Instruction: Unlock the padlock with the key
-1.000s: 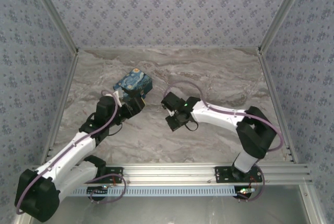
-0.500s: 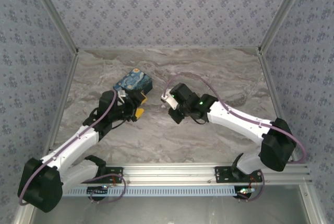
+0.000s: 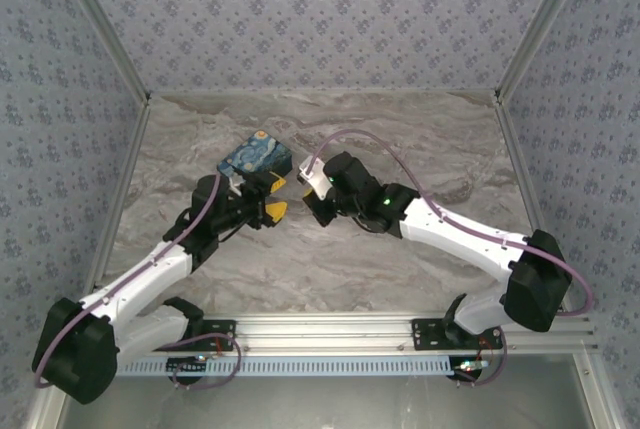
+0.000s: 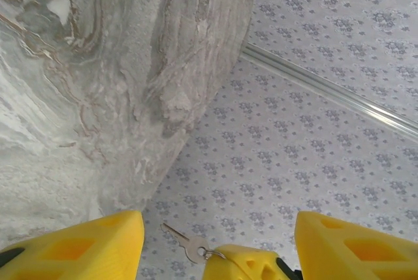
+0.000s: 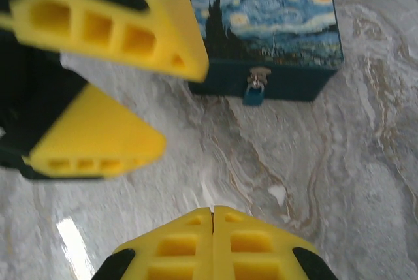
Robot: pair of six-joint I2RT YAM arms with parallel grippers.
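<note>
Teal padlock [image 5: 253,94]: hangs from the hasp on the front face of the box [image 5: 268,25], body pointing down toward the table [image 5: 339,162]
Key [image 4: 187,245]: sticks out on its ring from the tip of the right gripper [image 4: 225,259]; shaft runs up-left in the left wrist view
Right gripper [image 5: 212,211]: fingers pressed together, pinching the key at the ring end
Left gripper [image 4: 219,221]: fingers apart, roughly half-wide, gripping nothing; the key and the right tip sit beyond the fingertips, not between them
Direction: from the right gripper the padlock lies straight ahead and slightly right, across bare table, well apart
Axis: padlock hangs upright on the box face; keyway not resolvable
Nearer arm: in the top view the left gripper [image 3: 280,197] is just beside the box [image 3: 255,156], nearer than the right
Judgement: could be a handover of the key, or the left steadying the lock; cannot tell which
Risk: the key dangles on its ring, so it may swing off line
</note>
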